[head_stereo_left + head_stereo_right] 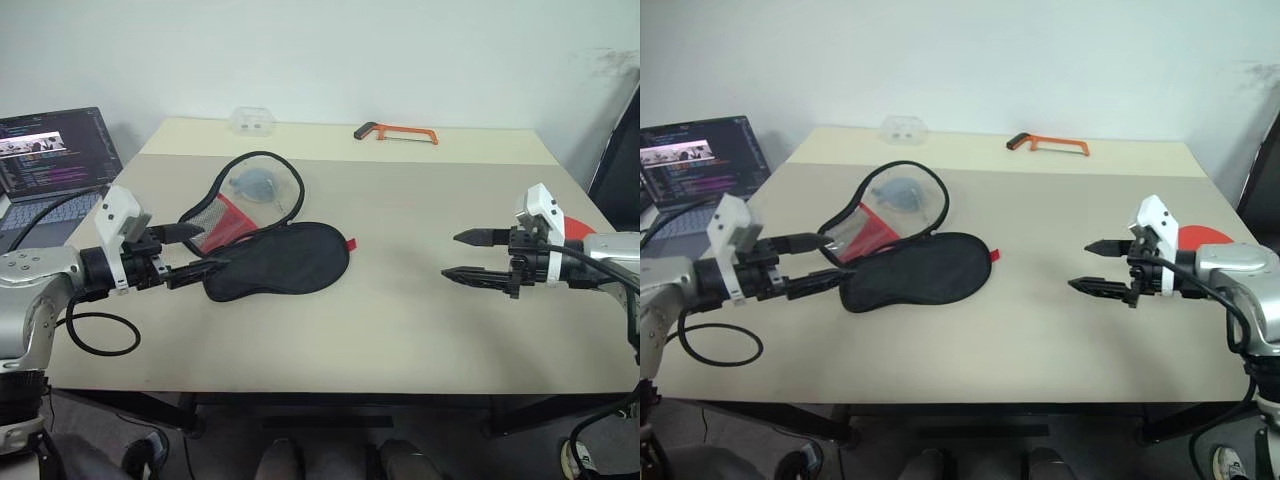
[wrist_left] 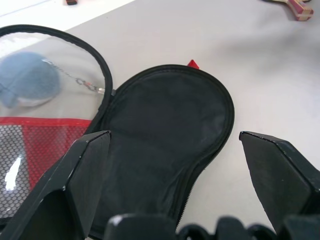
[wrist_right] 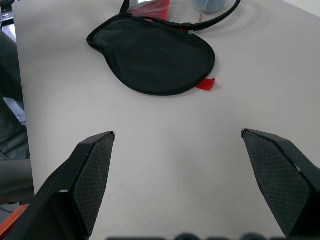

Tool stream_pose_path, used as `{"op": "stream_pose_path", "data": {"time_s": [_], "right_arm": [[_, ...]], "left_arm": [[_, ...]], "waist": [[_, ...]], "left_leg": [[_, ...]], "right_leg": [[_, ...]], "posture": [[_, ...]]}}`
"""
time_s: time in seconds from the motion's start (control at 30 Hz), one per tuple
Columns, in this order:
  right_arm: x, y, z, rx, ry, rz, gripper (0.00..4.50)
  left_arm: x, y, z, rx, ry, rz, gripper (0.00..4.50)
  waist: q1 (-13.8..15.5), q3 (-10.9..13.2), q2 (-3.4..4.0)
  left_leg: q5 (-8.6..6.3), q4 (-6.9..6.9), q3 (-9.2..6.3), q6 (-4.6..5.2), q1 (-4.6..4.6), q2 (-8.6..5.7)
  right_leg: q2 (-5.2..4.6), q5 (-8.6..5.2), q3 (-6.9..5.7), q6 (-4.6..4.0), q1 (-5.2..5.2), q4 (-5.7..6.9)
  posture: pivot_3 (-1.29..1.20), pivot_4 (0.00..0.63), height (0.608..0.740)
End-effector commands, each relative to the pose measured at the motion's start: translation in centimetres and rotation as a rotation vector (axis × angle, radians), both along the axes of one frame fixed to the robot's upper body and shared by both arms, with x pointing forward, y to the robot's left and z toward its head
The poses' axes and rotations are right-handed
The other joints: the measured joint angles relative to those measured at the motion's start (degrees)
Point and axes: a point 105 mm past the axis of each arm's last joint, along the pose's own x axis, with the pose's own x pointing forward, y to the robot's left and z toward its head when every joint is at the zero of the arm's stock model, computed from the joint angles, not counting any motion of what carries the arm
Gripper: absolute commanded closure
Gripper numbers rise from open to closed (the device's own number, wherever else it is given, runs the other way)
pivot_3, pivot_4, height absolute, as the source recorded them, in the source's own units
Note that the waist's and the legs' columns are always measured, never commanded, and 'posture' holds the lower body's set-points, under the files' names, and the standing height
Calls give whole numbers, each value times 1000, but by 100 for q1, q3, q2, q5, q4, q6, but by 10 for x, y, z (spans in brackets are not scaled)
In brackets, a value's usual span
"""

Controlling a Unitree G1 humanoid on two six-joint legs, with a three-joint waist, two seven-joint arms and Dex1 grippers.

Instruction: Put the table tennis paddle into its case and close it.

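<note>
Hovering wide open, empty: left gripper (image 1: 192,252) beside unzipped case (image 1: 275,260), right gripper (image 1: 470,256) near table tennis paddle (image 1: 1200,237) at table's right edge. Left should grab case first.

A hacksaw (image 1: 396,132) with an orange frame lay at the bench's (image 1: 400,330) far edge, well beyond the fingers. A clear plastic box (image 1: 252,120) sat there too. An open laptop (image 1: 50,160) stood outside the left fingers.

Table tennis paddle (image 1: 1202,236) mostly hidden behind right gripper (image 1: 1088,266) (only red edge vis.).
</note>
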Motion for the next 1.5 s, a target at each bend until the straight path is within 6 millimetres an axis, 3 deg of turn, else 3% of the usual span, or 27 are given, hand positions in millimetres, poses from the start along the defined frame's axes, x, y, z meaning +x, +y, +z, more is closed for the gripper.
{"op": "stream_pose_path", "data": {"time_s": [0.03, 0.13, 0.2, 0.3, 0.4, 0.53, 0.6, 0.7, 0.97, 1.07, 1.23, 1.4, 1.5], "right_arm": [[2, 1, 15, -3, -43, 18, 31], [4, 5, 19, -1, -55, 37, 31], [6, 6, 22, 0, -64, 39, 31], [7, 8, 23, 1, -73, 43, 31], [5, 8, 20, 0, -80, 40, 31], [1, 7, 17, 7, -72, 27, 31], [1, 8, 11, -11, -69, 6, 31], [-3, 7, 11, -5, -66, 1, 31], [-9, 3, 1, -17, -52, -48, 31], [-9, 0, 0, -21, -52, -60, 31], [-6, 1, 4, -17, -65, -67, 31], [-5, -3, 6, -25, -77, -86, 31], [-5, -3, 6, -27, -81, -91, 0]], "left_arm": [[-7, 3, 19, 5, -60, 4, 0], [-7, 4, 15, 1, -67, 23, 0], [3, 8, 15, -19, -109, 79, 0], [37, 22, 23, -93, -176, 269, 0], [77, 34, 18, -133, -167, 476, 0], [107, 42, -10, -114, -27, 641, 0], [106, 36, -28, -87, 44, 602, 0], [101, 27, -38, -63, 93, 533, 0], [75, 34, -58, -43, 201, 508, 0], [73, 27, -70, -50, 245, 512, 0], [74, -5, -99, -48, 322, 463, 0], [75, -10, -118, -61, 368, 530, 0], [71, -11, -119, -82, 376, 548, 639]], "waist": [[-6, 0, 1], [-7, 1, 1], [-3, 1, 2], [70, 0, 0], [161, -1, -1], [161, -1, -2], [126, -1, -1], [87, -1, -1], [69, -1, -1], [72, -1, -2], [128, -2, -2], [170, -24, 34], [158, -25, 36]], "left_leg": [[0, 0, 0, 0, 0, 0], [0, 0, 2, 0, 1, 2], [0, 0, 0, 0, 1, 2], [1, 3, -4, 0, 1, 1], [3, 9, -8, 4, 0, -1], [3, 19, -5, 5, -7, -7], [2, 16, -2, 4, -10, -8], [1, 3, -3, 2, -10, -4], [1, 5, -14, 0, -2, -2], [4, 15, -15, 0, 0, -2], [14, 23, -13, 7, 3, -6], [18, 25, -13, 10, 7, -10], [21, 25, -12, 14, 13, -10]], "right_leg": [[0, 0, 0, 0, 0, 0], [0, 0, 1, -1, -2, 1], [0, -1, 0, -2, -1, 1], [0, 0, -7, -1, 2, 3], [4, 3, -9, 13, 4, 4], [2, 13, -3, 23, 10, -5], [1, 14, 1, 22, 8, -5], [4, 12, -1, 15, -1, 2], [9, -2, -9, -4, -5, 44], [8, -2, -9, -2, -1, 45], [5, 3, -6, 12, 5, 46], [1, 4, -6, 14, 11, 47], [1, 2, -6, 19, 13, 53]], "posture": [[0, 150, 740], [0, 150, 740], [0, 150, 740], [0, 150, 740], [0, 150, 740], [0, 150, 740], [0, 150, 740], [0, 150, 740], [0, 150, 740], [0, 150, 740], [0, 150, 740], [0, 150, 740], [0, 150, 740]]}}
